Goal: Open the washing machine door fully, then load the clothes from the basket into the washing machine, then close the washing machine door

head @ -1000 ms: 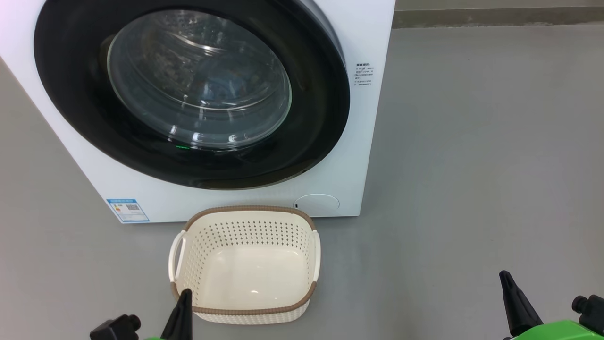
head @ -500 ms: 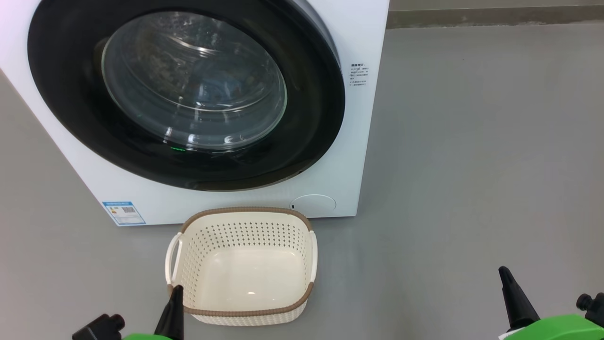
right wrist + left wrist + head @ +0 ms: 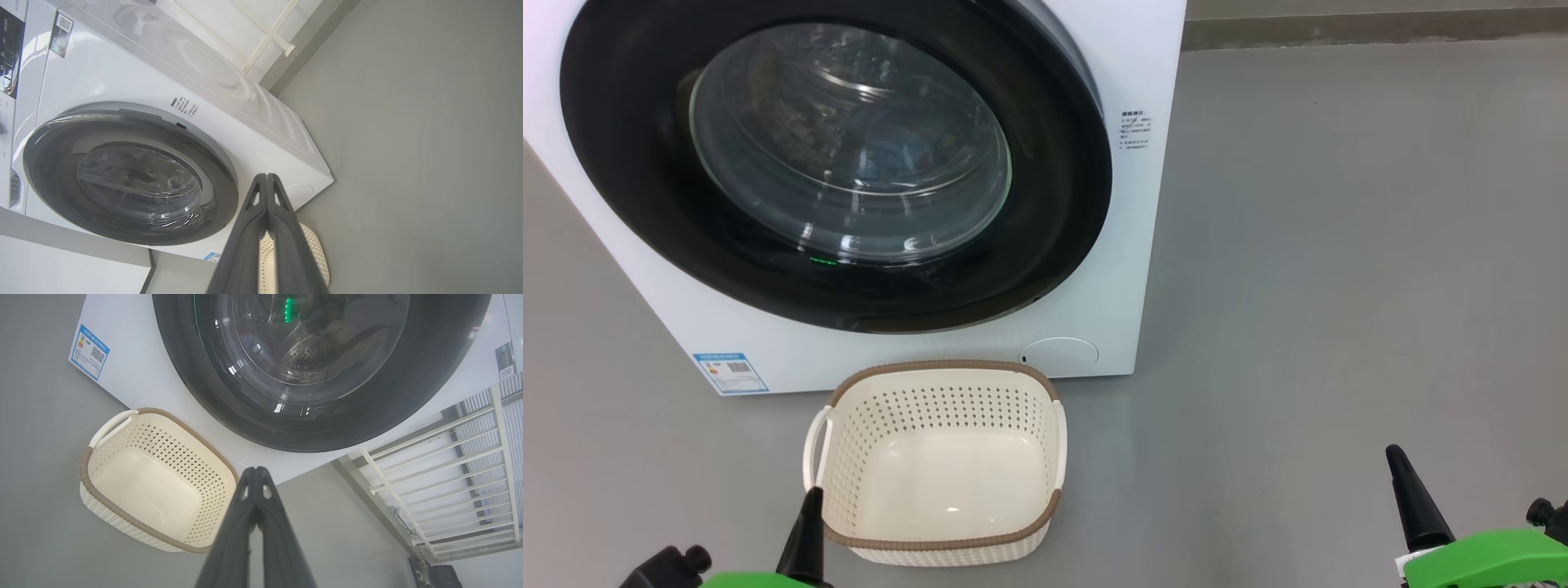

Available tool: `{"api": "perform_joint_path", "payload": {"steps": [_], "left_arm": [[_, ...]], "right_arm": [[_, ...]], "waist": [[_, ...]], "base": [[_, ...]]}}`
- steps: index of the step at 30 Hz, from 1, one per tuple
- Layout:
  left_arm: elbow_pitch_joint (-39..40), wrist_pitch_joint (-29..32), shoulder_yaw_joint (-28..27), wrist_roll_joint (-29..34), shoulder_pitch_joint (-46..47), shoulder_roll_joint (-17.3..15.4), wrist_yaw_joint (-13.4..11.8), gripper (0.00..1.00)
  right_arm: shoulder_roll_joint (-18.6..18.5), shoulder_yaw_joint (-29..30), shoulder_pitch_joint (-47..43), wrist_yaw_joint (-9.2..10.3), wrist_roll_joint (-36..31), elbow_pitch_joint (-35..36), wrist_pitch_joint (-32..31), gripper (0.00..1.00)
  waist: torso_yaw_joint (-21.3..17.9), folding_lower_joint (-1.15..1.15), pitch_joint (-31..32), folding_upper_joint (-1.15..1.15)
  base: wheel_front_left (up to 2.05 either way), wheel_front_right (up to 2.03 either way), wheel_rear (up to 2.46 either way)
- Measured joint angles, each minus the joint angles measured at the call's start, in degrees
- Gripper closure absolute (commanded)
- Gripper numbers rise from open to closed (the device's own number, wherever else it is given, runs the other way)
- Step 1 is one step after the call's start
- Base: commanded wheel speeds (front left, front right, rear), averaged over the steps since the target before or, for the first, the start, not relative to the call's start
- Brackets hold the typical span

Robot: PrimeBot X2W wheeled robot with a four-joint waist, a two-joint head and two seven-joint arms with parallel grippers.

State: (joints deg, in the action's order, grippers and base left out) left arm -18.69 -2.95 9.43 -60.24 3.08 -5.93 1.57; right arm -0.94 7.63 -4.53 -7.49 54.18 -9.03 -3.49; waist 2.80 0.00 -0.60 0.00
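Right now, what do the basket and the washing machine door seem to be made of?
The basket looks like moulded plastic, cream and slightly glossy: punched holes, sheen on its floor. The washing machine door has a glossy black rim, probably plastic, showing reflections, and a clear bulging window, seemingly glass.

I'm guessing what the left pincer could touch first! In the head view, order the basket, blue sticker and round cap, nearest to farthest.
1. basket, just beside the left pincer.
2. blue sticker, lower left of the washing machine.
3. round cap, its lower right.
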Motion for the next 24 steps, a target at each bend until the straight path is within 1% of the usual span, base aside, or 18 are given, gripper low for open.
{"api": "perform_joint_path", "payload": {"steps": [12,14,18,24], "left_arm": [[0.5,1.6,-2.7,-6.4,0.0,0.8,1.0,1.0],[0.6,2.0,-3.2,-7.6,0.1,0.9,1.5,1.0],[0.7,2.6,-4.1,-9.7,0.2,1.2,1.5,1.0],[1.1,3.5,-5.5,-13.0,0.2,1.5,2.4,1.0]], "right_arm": [[-0.2,0.0,1.0,0.01,7.5,-1.3,-0.6,1.0],[-0.2,0.0,1.7,0.01,8.8,-1.5,-0.6,1.0],[-0.4,0.0,2.2,0.01,11.3,-1.9,-1.0,1.0],[-0.4,0.0,3.1,0.01,15.0,-2.6,-1.1,1.0]], "waist": [[-0.6,0.0,0.1,0.0],[-0.7,0.0,0.1,0.0],[-0.9,0.0,0.1,0.0],[-1.1,0.0,0.2,0.0]], "base": [[0.0,0.0,0.0],[0.0,0.0,0.0],[0.0,0.0,0.0],[0.0,0.0,0.0]]}}
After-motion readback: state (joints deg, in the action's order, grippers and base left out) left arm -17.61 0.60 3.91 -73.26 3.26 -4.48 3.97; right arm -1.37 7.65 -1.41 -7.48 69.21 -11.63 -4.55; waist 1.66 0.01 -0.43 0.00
